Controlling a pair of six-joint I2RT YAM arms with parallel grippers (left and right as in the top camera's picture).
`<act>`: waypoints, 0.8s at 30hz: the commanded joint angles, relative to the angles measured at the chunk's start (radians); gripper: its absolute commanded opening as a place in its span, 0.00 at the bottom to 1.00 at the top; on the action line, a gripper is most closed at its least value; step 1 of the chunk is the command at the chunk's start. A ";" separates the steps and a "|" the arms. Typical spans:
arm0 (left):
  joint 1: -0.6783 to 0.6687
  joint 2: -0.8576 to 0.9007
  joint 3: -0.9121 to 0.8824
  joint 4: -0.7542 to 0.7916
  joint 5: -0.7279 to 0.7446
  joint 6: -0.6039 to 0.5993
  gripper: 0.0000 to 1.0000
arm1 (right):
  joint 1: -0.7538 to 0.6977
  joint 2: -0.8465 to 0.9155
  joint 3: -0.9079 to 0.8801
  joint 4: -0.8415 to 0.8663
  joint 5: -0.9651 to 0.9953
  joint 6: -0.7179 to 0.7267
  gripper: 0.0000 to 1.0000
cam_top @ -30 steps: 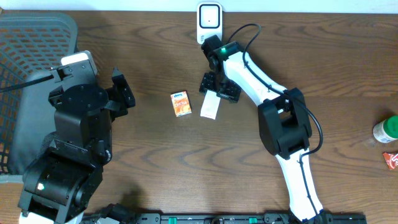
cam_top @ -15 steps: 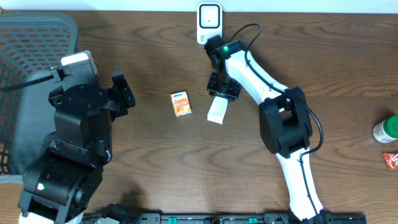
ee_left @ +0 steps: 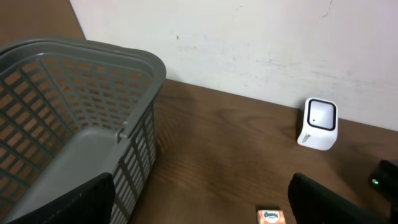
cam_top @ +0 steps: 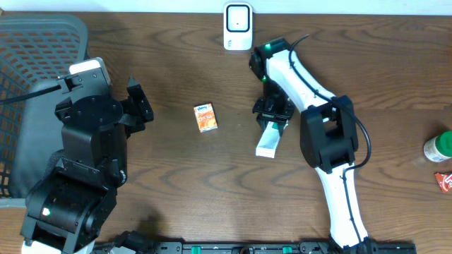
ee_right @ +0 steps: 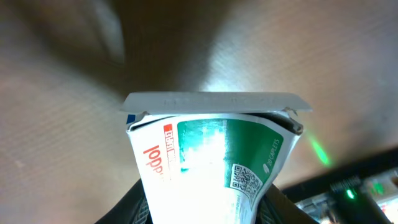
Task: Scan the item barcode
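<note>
White box (cam_top: 268,143) with green and red print is clamped between the two fingers of my right pincer (cam_top: 272,121), jaws closed on its sides. It sits right of the middle of the table (cam_top: 176,190).

The table is dark brown wood and fills the overhead view. At its left end stands a grey plastic basket (cam_top: 32,49) with latticed walls, seen from my left wrist as a deep tub with a grey floor. My left arm (cam_top: 81,162), black and bulky, sits beside the basket. Its left pincer (ee_left: 199,205) is spread wide, the fingers at the two bottom corners of the wrist view with nothing held between them.

My right arm (cam_top: 311,88), white with black joints, reaches from the near edge up the table and bends back down toward the middle, where it carries the box. The box sticks out of the fingers toward the near edge, tilted a little to the left. From my right wrist its flat sealed end flap faces away from me, and a small square code sits on the green panel. I cannot tell whether that far end touches the wood.

The scanner (cam_top: 238,26), a white block with a dark window, stands at the far edge, well apart from the box. An orange packet (cam_top: 205,118) lies flat to the left of the box, apart from it. At the right edge are a white bottle (cam_top: 439,147) with a green cap and, just below it, a red packet (cam_top: 443,182).
</note>
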State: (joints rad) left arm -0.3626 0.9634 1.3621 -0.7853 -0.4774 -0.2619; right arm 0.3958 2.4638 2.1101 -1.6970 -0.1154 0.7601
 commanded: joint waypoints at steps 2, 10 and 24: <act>0.002 -0.004 -0.010 0.000 -0.010 -0.005 0.89 | -0.002 0.014 0.028 -0.005 -0.146 -0.098 0.16; 0.002 -0.004 -0.010 0.000 -0.010 -0.005 0.89 | -0.008 0.014 0.028 -0.005 -0.241 -0.047 0.21; 0.002 -0.004 -0.010 0.000 -0.010 -0.005 0.89 | -0.010 0.017 0.021 -0.005 -0.182 0.113 0.31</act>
State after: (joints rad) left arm -0.3626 0.9634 1.3617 -0.7853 -0.4774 -0.2619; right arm 0.3889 2.4638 2.1197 -1.7004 -0.3351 0.7952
